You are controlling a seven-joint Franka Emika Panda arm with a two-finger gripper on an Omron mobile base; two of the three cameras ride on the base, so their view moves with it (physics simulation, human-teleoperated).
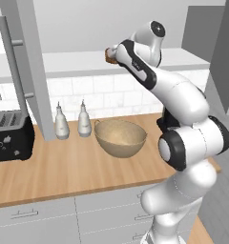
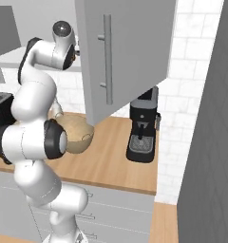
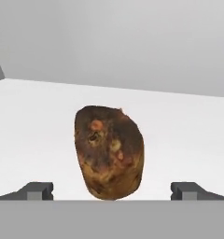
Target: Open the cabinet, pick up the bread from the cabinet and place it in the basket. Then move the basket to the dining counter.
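End effector [image 3: 112,191] gapes wide, its dark blocky fingertips [image 3: 37,190] flanking the bread [image 3: 109,151], a lumpy, crusty brown chunk on the smooth white shelf [image 3: 34,121].

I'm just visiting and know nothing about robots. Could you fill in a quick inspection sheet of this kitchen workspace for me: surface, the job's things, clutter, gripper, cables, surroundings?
Surface: wooden worktop backed by white tiles, grey drawers below.
Job's things: cabinet doors stand open; bread lies on the white shelf inside; basket sits on the worktop under the cabinet, with nothing seen in it.
Clutter: two white bottles beside the basket, black toaster at the left, black coffee machine at the right.
Gripper: gripper open, a fingertip on each side of the bread, not closed on it.
Cables: nothing seen.
Surroundings: grey wall panels at the right, wooden floor below.
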